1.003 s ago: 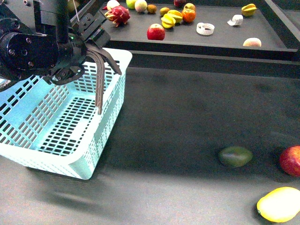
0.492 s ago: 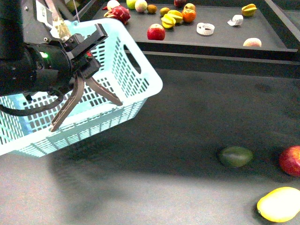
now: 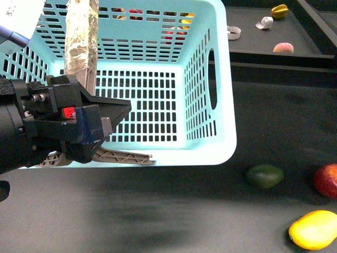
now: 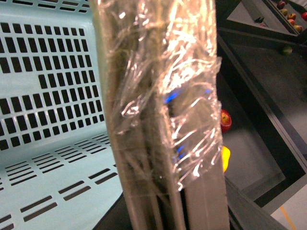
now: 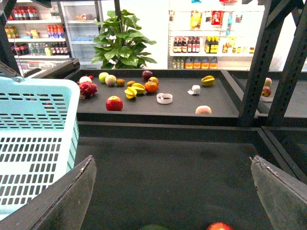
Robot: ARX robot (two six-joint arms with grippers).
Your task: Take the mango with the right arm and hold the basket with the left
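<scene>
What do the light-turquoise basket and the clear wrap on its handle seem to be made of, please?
The light-turquoise slotted basket looks like moulded plastic: uniform colour, smooth semi-matt walls, crisp identical slots. The clear wrap around its brown-grey handle looks like glossy tape or film: crinkled, with bright highlights. The handle beneath is probably plastic, though hard to tell.

Grocery shop, stocked bottle shelves, drinks fridge, fruit display counter
</scene>
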